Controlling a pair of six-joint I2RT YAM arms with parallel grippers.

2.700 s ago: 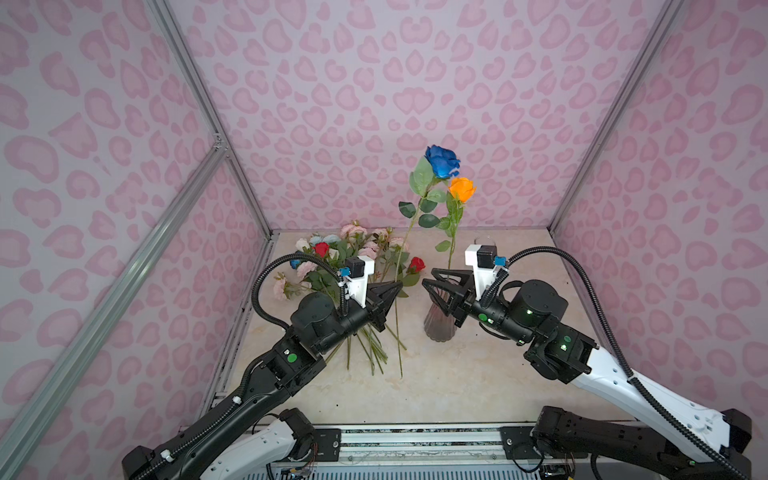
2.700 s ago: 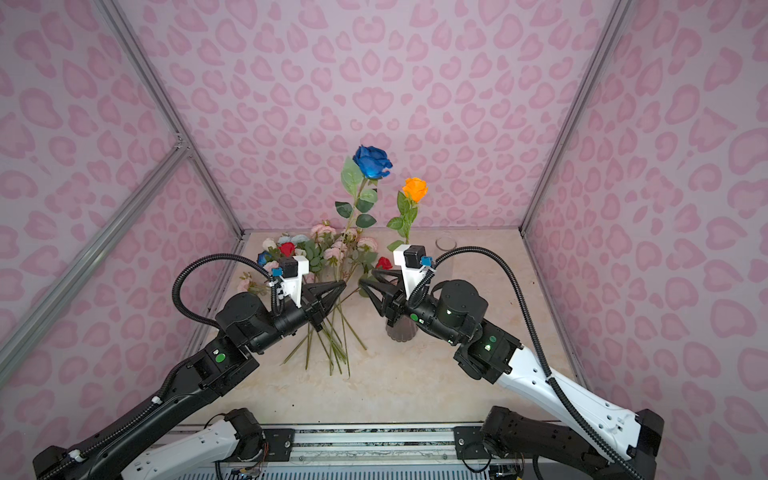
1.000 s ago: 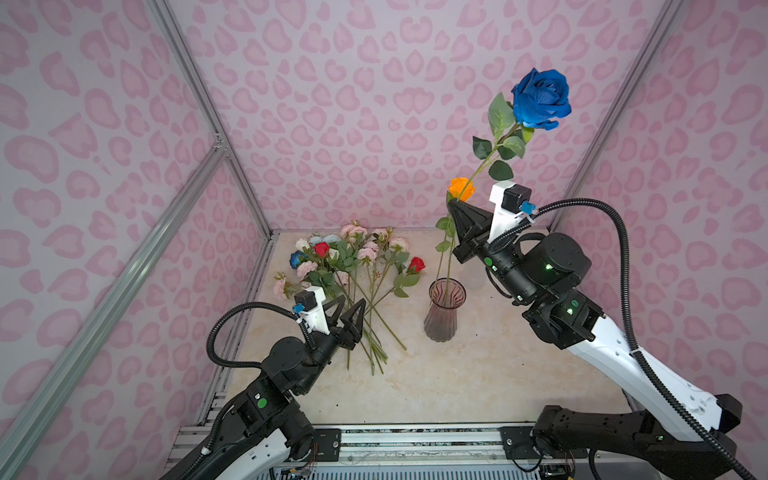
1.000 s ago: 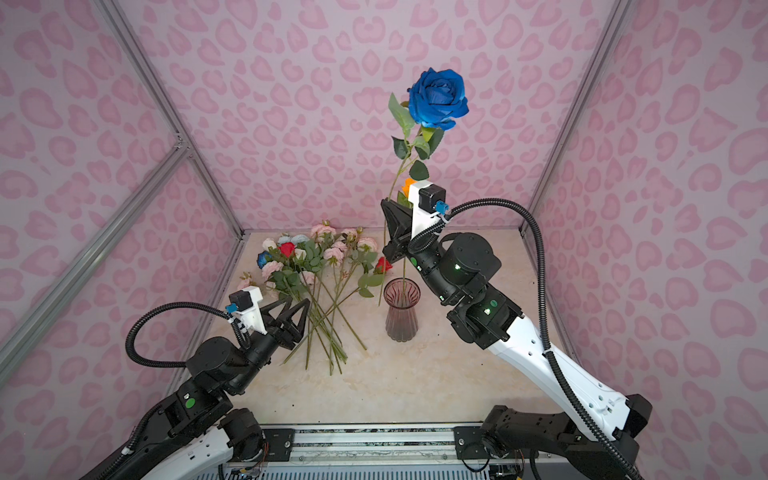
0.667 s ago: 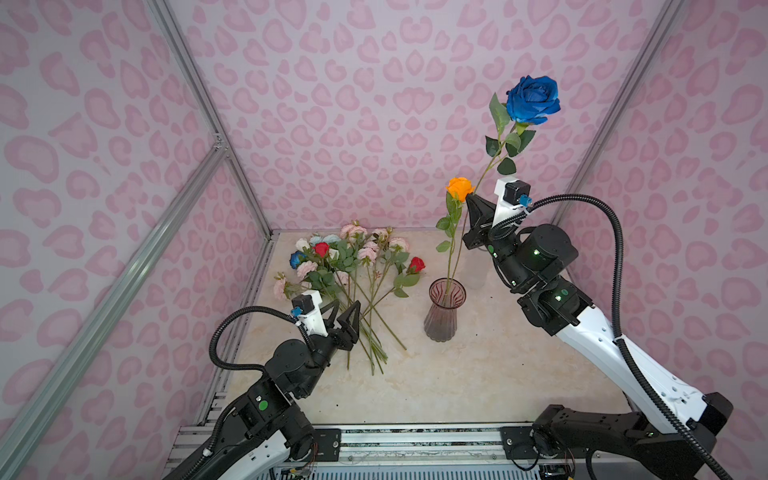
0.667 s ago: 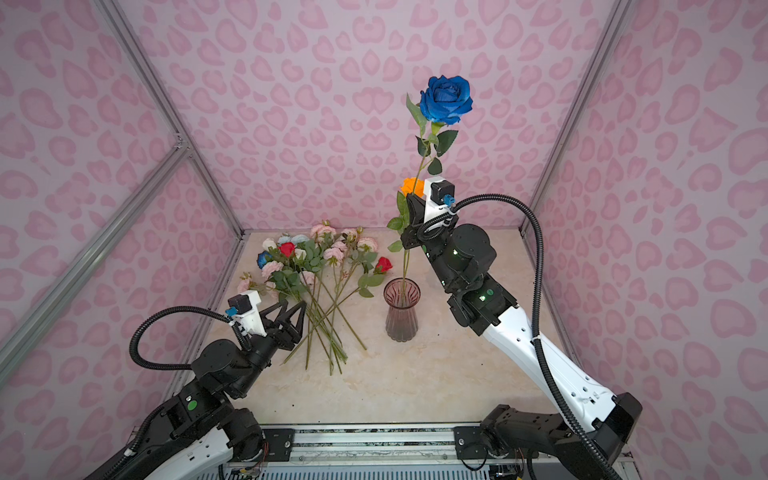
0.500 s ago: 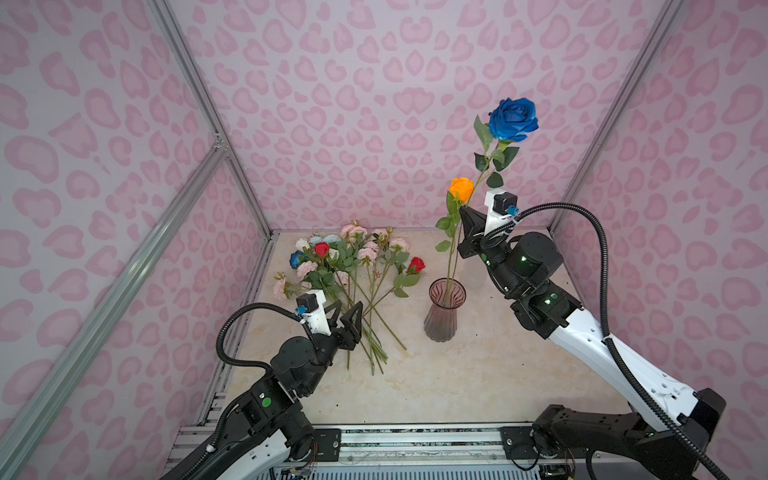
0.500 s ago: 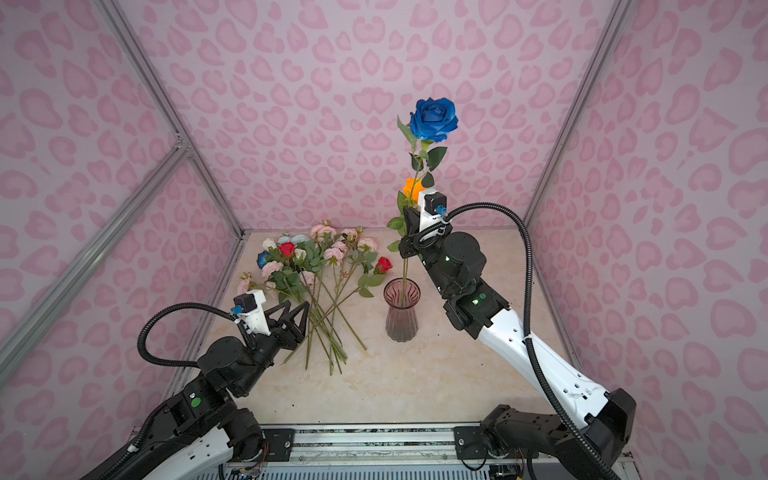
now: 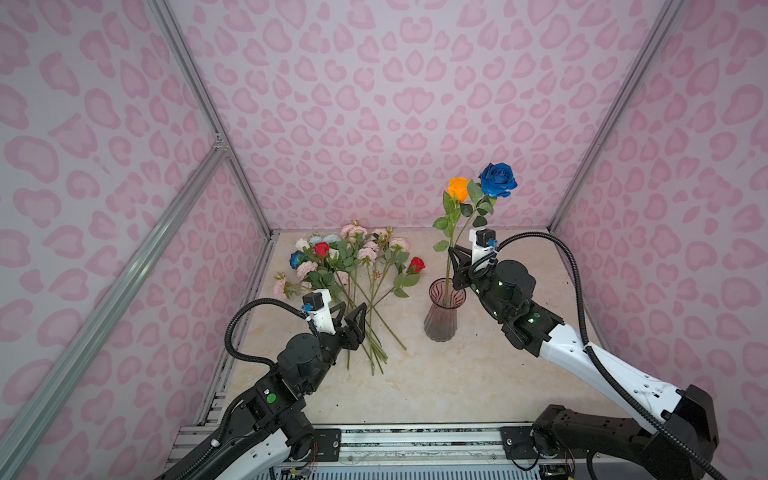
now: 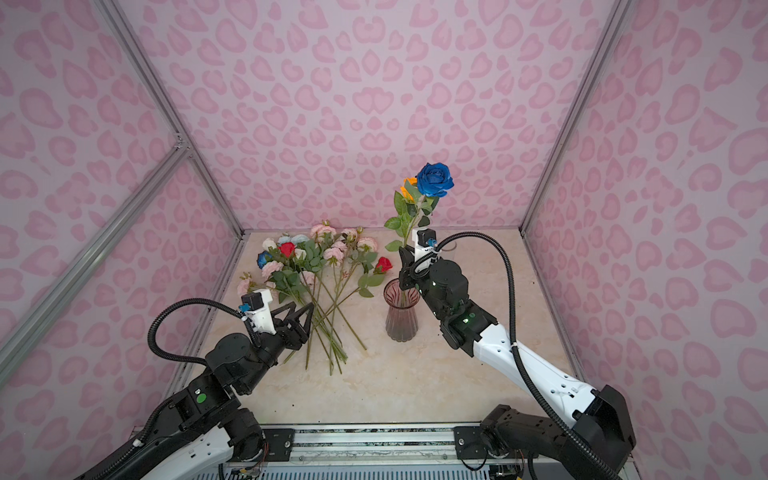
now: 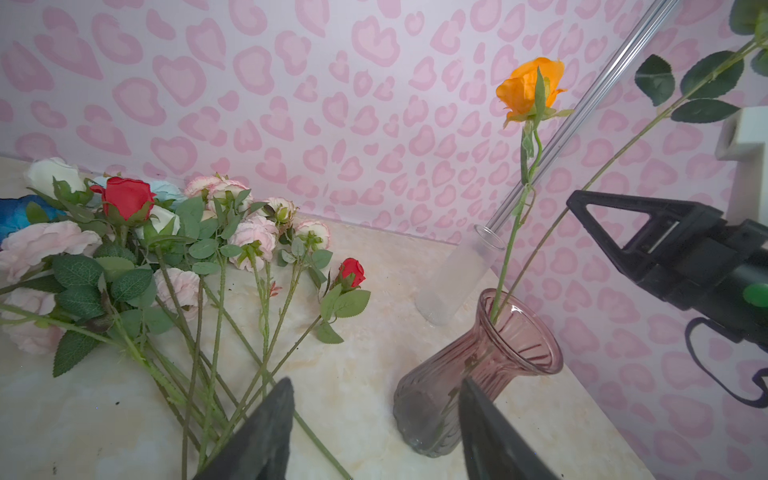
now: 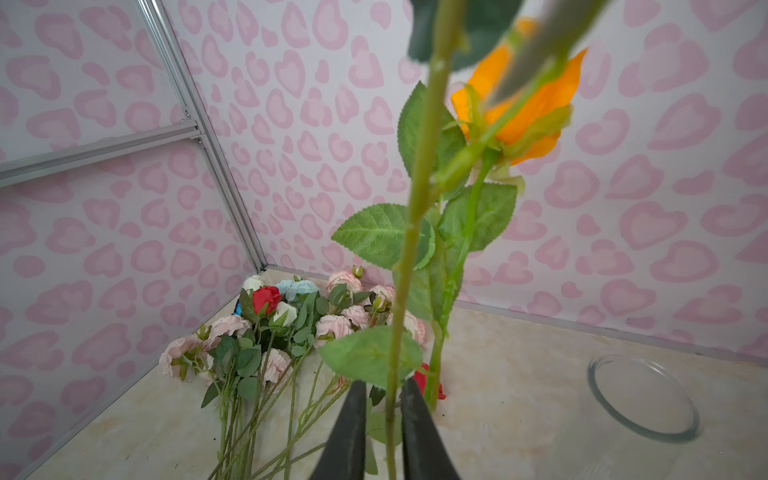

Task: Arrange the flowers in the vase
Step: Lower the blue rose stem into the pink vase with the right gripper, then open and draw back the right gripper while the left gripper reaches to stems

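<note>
1. We are viewing the dark blue rose (image 9: 498, 180) standing beside the orange rose (image 9: 457, 189) in the ribbed glass vase (image 9: 440, 316), which is sitting right of the table's (image 9: 415, 382) centre.
2. The right gripper (image 12: 383, 382) is straddling the blue rose's stem (image 12: 415, 208) above the vase mouth. Its jaws are standing slightly parted, with a gap showing beside the stem rather than a pinch.
3. The left gripper (image 9: 354, 308) is hovering spread wide and empty over the cut ends of the loose flowers (image 9: 353, 266), which are lying fanned from the table's back-left corner toward its middle.
4. We are judging these stems light, thin and springy, and the heads soft and crushable. We are recommending a hold on bare stem below the leaves.
5. We are judging the vase fragile and liable to tip under tall, leaning stems.
</note>
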